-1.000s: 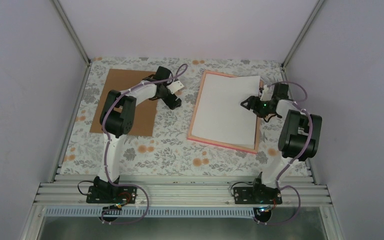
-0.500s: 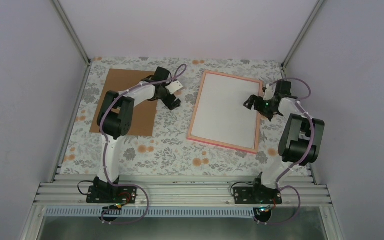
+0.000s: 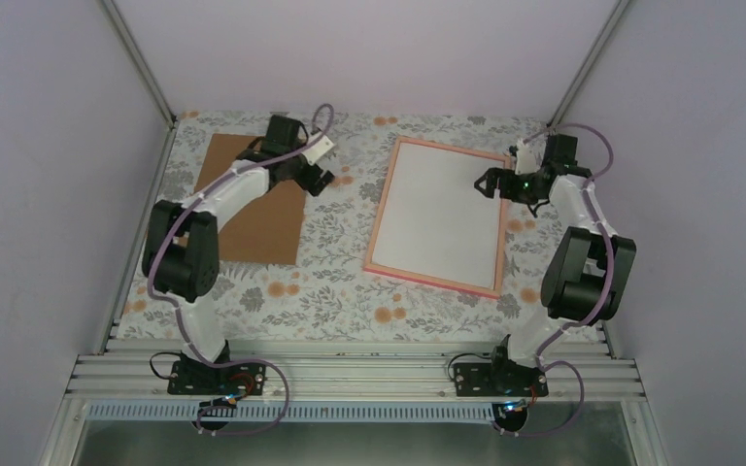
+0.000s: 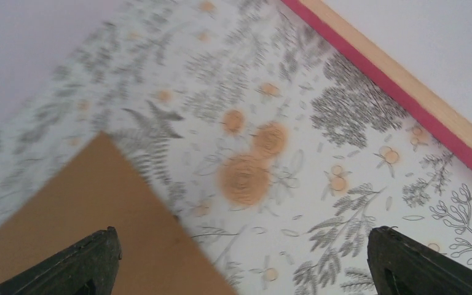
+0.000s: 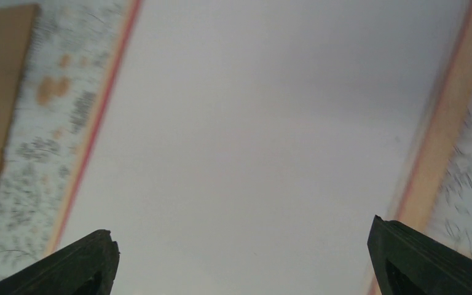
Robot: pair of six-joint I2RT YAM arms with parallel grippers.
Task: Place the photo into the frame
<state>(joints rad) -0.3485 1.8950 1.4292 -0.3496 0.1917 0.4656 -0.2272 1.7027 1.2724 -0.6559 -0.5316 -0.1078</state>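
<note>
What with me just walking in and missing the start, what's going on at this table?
Two robot arms are framing a photo. The photo lies white back up inside the pink frame on the floral table. The right gripper hangs open above the frame's far right part, holding nothing. The left gripper, also open and empty, hovers by the far right corner of the brown board, which lies apart from the frame, to its left.

I see a table (image 3: 340,291) covered in white floral-print cloth with orange blossoms. Flat on it lie a plain brown rectangular board (image 3: 262,233) at the left and a pink-bordered rectangular picture frame (image 3: 432,281) at the right, well apart.
</note>
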